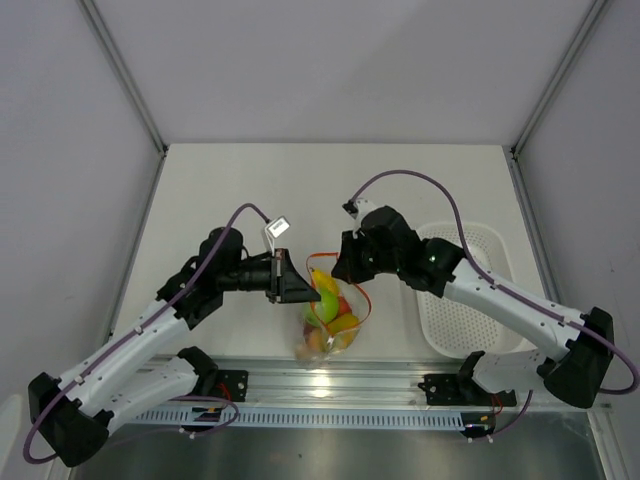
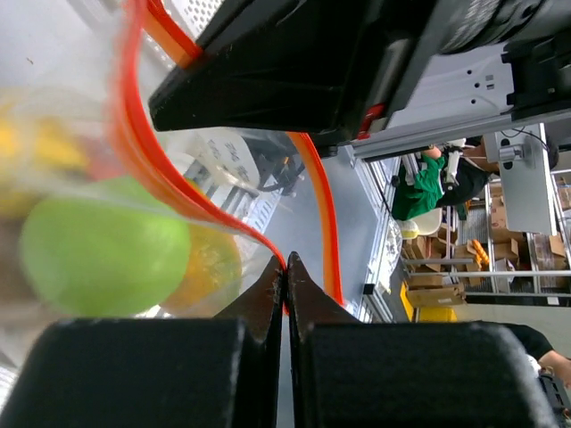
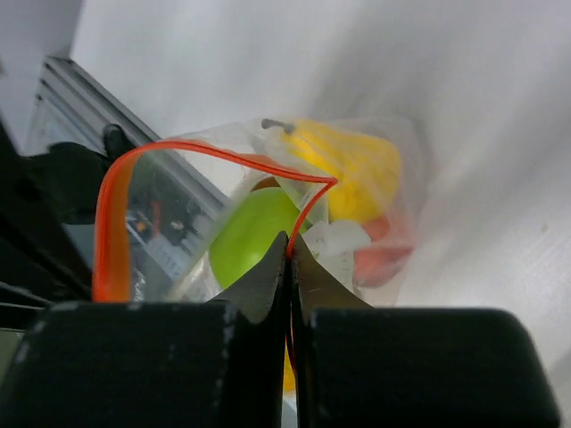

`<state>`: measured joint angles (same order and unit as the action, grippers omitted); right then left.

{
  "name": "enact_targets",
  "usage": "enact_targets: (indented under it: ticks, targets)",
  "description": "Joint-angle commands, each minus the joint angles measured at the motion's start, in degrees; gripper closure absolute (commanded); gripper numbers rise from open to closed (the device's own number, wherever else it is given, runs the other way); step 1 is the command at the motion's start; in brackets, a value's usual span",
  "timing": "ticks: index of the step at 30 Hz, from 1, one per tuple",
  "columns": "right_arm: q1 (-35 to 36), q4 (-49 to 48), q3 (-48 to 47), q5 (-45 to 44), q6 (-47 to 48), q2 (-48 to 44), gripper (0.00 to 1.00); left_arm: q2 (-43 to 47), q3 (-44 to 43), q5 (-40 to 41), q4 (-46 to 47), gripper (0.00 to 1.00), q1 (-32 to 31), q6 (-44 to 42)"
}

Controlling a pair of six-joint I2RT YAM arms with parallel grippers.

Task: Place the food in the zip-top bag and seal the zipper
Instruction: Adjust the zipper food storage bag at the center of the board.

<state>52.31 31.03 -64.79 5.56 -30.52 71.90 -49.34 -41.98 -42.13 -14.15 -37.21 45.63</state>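
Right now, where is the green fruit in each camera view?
Top external: green fruit, centre, inside the zip-top bag.
Left wrist: green fruit, left side, behind clear plastic.
Right wrist: centre, lower-left of the yellow fruit.
Shared landmark: the zipper curving beside it.

A robotics workshop: white-panelled booth (image 1: 340, 70), stocked shelving (image 2: 535, 259) beyond.
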Motion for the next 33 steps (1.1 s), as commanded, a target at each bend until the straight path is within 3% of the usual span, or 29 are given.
enact_targets:
  ticks: [1, 8, 11, 12, 14, 15, 18, 24, 29, 33]
  targets:
    - [0.9, -4.4, -7.7, 2.3, 2.9, 2.5, 1.00, 3.2, -2.2, 1.5, 2.0, 0.99, -0.3, 1.7]
    - [0.9, -3.7, -17.5, 6.8, 6.3, 13.0, 0.99, 9.0, 0.8, 7.6, 1.6, 0.99, -0.5, 3.9]
    - [0.9, -1.9, -21.1, 7.3, 6.6, 17.3, 0.74, 9.8, 2.9, 8.5, 2.7, 0.99, -0.4, 5.2]
    - [0.9, -0.8, -21.8, 6.7, 6.7, 17.8, 0.58, 9.8, 3.4, 8.6, 3.2, 0.99, -0.4, 5.4]
    - [0.9, 0.1, -22.6, 6.0, 7.0, 17.8, 0.48, 9.9, 5.2, 8.9, 4.0, 0.99, -0.5, 6.5]
    - [0.9, 0.6, -22.6, 4.8, 7.4, 17.3, 0.37, 9.8, 5.6, 9.0, 5.0, 0.99, -0.4, 6.8]
    - [0.9, 2.7, -22.3, 1.1, 8.7, 13.6, 0.27, 9.8, 6.7, 9.9, 6.3, 1.00, -0.4, 7.4]
    - [0.9, 9.8, -20.2, -5.0, 9.9, 3.5, 0.29, 8.8, 6.9, 10.6, 6.9, 0.99, -0.4, 7.5]
    - [1.3, 10.3, -11.7, 2.6, 8.3, -5.5, 0.38, 8.5, 6.0, 11.3, 6.3, 1.00, -0.4, 6.8]
    - [5.5, 11.3, -6.3, 3.1, 5.8, -11.8, 0.41, 7.7, 5.2, 11.5, 5.7, 0.99, -0.4, 6.1]
